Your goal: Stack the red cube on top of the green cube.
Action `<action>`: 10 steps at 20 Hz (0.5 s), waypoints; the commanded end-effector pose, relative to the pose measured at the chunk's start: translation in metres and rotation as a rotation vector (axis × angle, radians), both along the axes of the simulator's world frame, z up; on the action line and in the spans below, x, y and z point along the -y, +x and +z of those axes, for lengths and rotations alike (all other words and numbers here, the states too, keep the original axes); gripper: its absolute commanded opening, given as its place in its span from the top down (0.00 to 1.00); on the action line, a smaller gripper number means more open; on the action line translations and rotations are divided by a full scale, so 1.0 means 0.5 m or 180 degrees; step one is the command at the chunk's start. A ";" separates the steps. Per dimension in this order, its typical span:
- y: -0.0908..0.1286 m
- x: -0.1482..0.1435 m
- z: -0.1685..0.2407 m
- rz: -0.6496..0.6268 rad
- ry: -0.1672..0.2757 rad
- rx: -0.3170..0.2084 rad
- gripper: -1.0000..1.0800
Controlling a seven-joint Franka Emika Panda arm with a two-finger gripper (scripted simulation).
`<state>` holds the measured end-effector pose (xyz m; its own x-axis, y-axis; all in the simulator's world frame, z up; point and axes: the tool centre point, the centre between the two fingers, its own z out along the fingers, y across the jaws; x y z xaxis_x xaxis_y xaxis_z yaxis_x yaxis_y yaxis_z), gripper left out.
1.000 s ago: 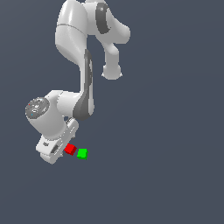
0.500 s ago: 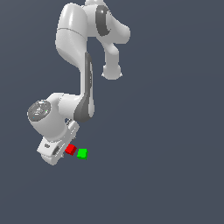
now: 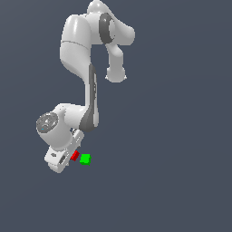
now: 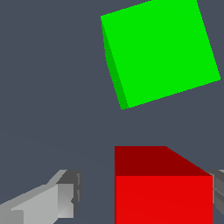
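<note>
The red cube (image 3: 75, 156) lies on the dark floor, partly covered by my hand in the exterior view. The green cube (image 3: 84, 159) sits just to its right in the exterior view, a small gap apart. In the wrist view the red cube (image 4: 162, 188) sits between my fingers, with the green cube (image 4: 159, 52) beyond it. My gripper (image 3: 71, 157) is open around the red cube. One finger (image 4: 65, 197) stands clear of the cube; the other finger (image 4: 218, 192) is at the cube's opposite side.
The white arm (image 3: 77, 50) rises above the cubes and folds back down to the hand. The dark grey floor (image 3: 172, 181) stretches flat all around.
My hand has come down a little lower over the red cube and now covers more of it. Both cubes have stayed in place.
</note>
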<state>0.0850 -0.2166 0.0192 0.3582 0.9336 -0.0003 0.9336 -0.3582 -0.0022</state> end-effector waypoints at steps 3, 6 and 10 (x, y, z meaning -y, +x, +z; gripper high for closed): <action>0.003 0.001 0.002 -0.0001 -0.0002 0.0007 1.00; 0.003 0.001 0.002 -0.0001 -0.0002 0.0007 1.00; 0.003 0.001 0.002 -0.0001 -0.0002 0.0007 1.00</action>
<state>0.0862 -0.2171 0.0195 0.3585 0.9335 -0.0001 0.9335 -0.3585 -0.0007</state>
